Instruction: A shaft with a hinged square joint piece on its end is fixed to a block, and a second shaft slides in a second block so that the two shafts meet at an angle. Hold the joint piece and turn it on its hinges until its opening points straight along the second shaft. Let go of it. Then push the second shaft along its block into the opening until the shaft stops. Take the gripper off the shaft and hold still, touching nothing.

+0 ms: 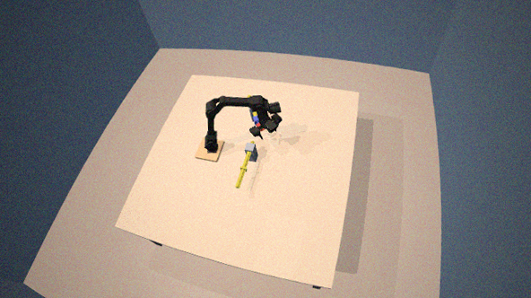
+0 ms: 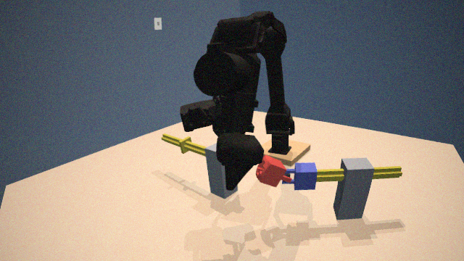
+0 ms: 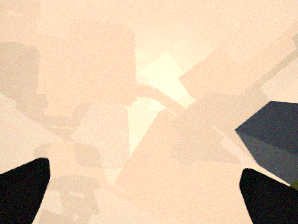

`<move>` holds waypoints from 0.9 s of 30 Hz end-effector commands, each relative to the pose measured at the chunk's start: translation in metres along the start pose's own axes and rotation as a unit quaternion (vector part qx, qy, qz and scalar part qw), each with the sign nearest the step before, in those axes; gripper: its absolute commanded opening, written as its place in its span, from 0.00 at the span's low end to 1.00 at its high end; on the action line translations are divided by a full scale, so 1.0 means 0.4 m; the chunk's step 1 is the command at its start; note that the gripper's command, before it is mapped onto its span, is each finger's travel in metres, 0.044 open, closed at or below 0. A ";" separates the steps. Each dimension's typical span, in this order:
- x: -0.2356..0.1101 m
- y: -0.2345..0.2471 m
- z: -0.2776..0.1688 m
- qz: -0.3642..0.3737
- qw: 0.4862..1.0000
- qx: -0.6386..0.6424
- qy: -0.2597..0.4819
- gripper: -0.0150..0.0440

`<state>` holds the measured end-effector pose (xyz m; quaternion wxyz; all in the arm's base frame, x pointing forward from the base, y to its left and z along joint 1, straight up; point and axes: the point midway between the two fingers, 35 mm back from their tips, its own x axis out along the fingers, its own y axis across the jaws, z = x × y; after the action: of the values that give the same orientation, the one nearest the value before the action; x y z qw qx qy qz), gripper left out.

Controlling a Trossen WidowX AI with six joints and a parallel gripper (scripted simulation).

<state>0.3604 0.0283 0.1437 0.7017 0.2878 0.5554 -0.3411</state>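
The red joint piece (image 2: 271, 171) (image 1: 258, 124) hangs on a blue hinge block (image 2: 305, 175) at the end of the fixed yellow shaft (image 2: 388, 172), which runs through a grey block (image 2: 353, 188). It is tilted slightly up and to the left. The second yellow shaft (image 2: 181, 143) (image 1: 241, 170) sits in another grey block (image 2: 214, 170) (image 1: 250, 150) (image 3: 273, 137). My gripper (image 2: 232, 183) (image 1: 261, 132) (image 3: 148, 173) is open and empty. It points down, low between the red piece and the second block, close beside both. The wrist view shows only tabletop between the fingers; the red piece is out of that view.
The arm's base stands on a small wooden plate (image 1: 215, 156) (image 2: 295, 150) behind the two blocks. Everything rests on a beige table (image 1: 295, 219) (image 2: 109, 203).
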 end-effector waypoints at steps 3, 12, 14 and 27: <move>0.011 -0.002 -0.022 0.001 1.000 0.003 -0.002 1.00; -0.011 0.000 -0.135 0.001 1.000 0.003 0.001 1.00; -0.016 -0.002 -0.159 0.001 1.000 0.003 0.001 1.00; 0.012 -0.002 -0.176 0.001 1.000 0.003 0.001 1.00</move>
<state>0.3198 0.0832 0.1292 0.7014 0.2906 0.5556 -0.3390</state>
